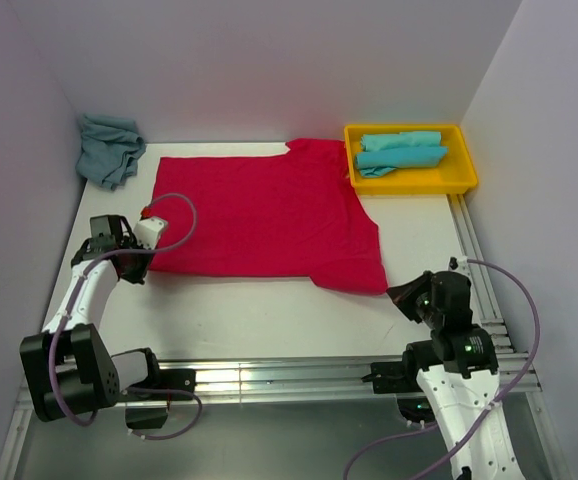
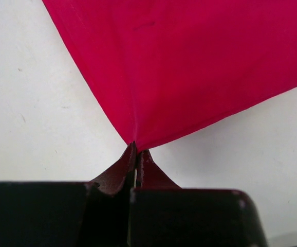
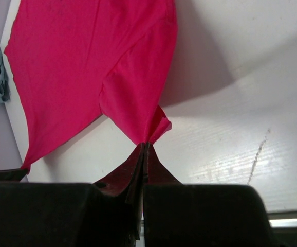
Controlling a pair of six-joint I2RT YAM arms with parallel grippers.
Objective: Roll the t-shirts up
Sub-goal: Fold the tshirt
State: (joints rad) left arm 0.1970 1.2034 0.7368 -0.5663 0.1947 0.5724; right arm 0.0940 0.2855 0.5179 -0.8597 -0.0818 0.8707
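The red t-shirt (image 1: 259, 215) lies spread flat across the middle of the white table. My left gripper (image 1: 147, 262) is shut on its near left corner; in the left wrist view (image 2: 137, 146) the cloth (image 2: 189, 62) fans out from the closed tips. My right gripper (image 1: 394, 292) is shut on the near right corner, at the sleeve; in the right wrist view (image 3: 146, 144) the red cloth (image 3: 87, 67) pinches into the closed tips. Rolled turquoise t-shirts (image 1: 401, 152) lie in the yellow tray (image 1: 464, 175). A crumpled turquoise t-shirt (image 1: 109, 148) sits at the back left.
The yellow tray stands at the back right corner against the wall. White walls close the table on the left, back and right. An aluminium rail (image 1: 289, 378) runs along the near edge between the arm bases.
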